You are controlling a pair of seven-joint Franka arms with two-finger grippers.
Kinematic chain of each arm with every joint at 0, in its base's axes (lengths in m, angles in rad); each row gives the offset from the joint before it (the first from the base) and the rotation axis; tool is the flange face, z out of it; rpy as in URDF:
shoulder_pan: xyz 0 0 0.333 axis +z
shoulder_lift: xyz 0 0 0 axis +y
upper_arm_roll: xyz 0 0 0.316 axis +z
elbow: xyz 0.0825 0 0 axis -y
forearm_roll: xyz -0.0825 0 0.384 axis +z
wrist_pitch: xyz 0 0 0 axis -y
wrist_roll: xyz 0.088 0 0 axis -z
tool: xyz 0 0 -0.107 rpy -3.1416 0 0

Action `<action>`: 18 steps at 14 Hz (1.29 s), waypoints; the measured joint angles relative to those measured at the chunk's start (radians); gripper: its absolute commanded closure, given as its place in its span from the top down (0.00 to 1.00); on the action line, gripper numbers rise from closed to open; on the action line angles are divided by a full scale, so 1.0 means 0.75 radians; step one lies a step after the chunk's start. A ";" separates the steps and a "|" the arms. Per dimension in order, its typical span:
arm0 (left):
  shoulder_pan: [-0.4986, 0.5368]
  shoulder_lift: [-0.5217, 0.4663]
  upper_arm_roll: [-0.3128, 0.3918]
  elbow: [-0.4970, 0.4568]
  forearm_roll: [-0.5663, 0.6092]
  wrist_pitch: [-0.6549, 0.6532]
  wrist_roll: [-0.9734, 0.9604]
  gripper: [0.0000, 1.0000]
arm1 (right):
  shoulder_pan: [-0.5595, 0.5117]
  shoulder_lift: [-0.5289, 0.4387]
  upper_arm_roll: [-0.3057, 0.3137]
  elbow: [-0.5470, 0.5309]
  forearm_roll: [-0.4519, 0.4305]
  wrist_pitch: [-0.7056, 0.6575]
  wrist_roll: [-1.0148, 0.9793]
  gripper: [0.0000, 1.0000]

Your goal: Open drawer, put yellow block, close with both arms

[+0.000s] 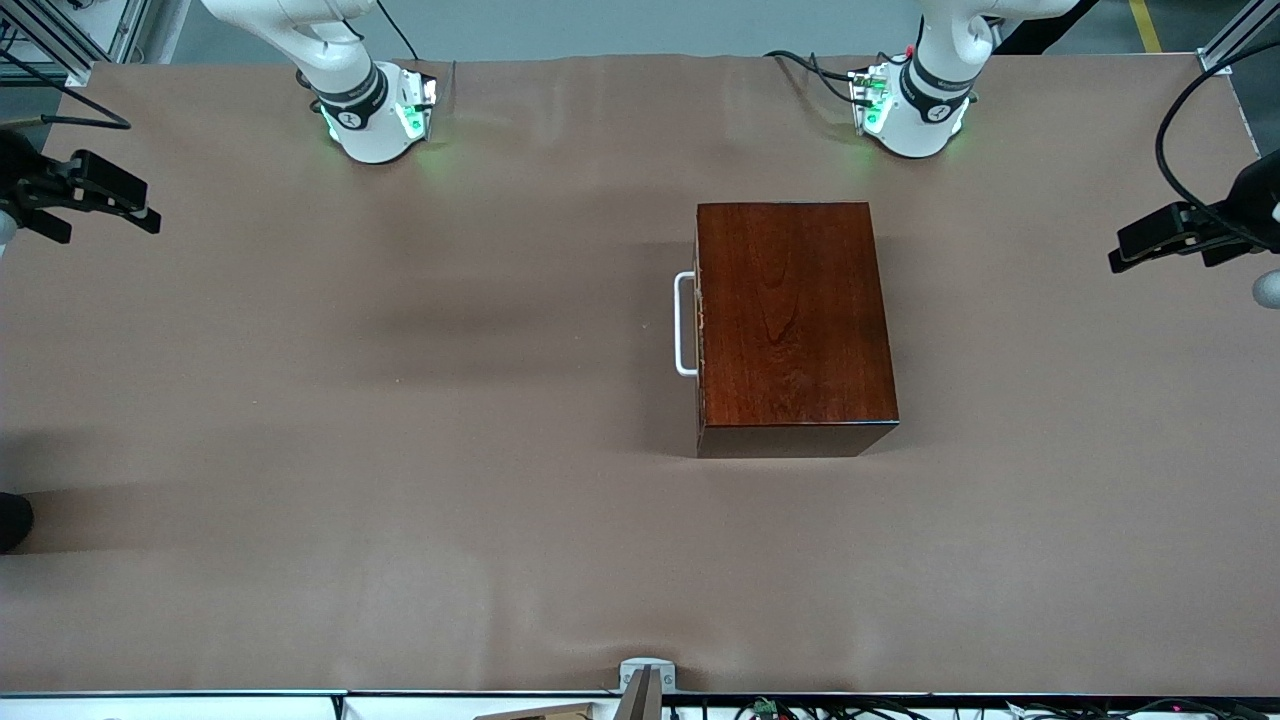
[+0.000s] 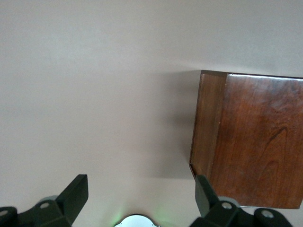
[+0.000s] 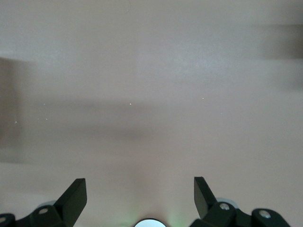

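Observation:
The dark mahogany box stands on the table nearer the left arm's end, with the drawer pushed in. The drawer's white handle faces the right arm's end. The left wrist view shows the box from above. The yellow block is out of view. My left gripper hangs high over the table's edge at the left arm's end; it is open and holds nothing. At the right arm's end, my right gripper hangs over the edge, also open and empty above bare cloth.
Brown cloth covers the whole table. The two arm bases glow green along the edge farthest from the front camera. A small metal bracket sits at the nearest edge.

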 measured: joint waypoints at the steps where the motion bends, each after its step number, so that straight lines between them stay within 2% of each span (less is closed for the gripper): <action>1: 0.068 -0.033 -0.067 -0.049 0.001 0.019 0.003 1.00 | 0.000 0.000 0.000 0.000 0.000 0.000 0.000 1.00; 3: 0.207 -0.113 -0.219 -0.159 0.004 0.051 0.003 1.00 | 0.000 0.001 0.000 0.000 0.000 0.000 0.000 1.00; 5: 0.235 -0.184 -0.258 -0.247 0.010 0.065 0.003 1.00 | 0.000 0.001 0.000 0.000 0.000 0.000 0.000 1.00; 10: 0.208 -0.270 -0.239 -0.338 0.051 0.086 0.003 1.00 | 0.000 0.002 0.000 0.000 0.000 0.000 0.000 1.00; 13: 0.181 -0.274 -0.192 -0.340 0.051 0.091 0.003 1.00 | 0.000 0.002 0.000 0.000 0.000 0.000 0.000 1.00; 18: 0.181 -0.250 -0.188 -0.286 0.052 0.112 0.003 1.00 | 0.000 0.002 0.000 0.000 0.000 0.000 0.000 1.00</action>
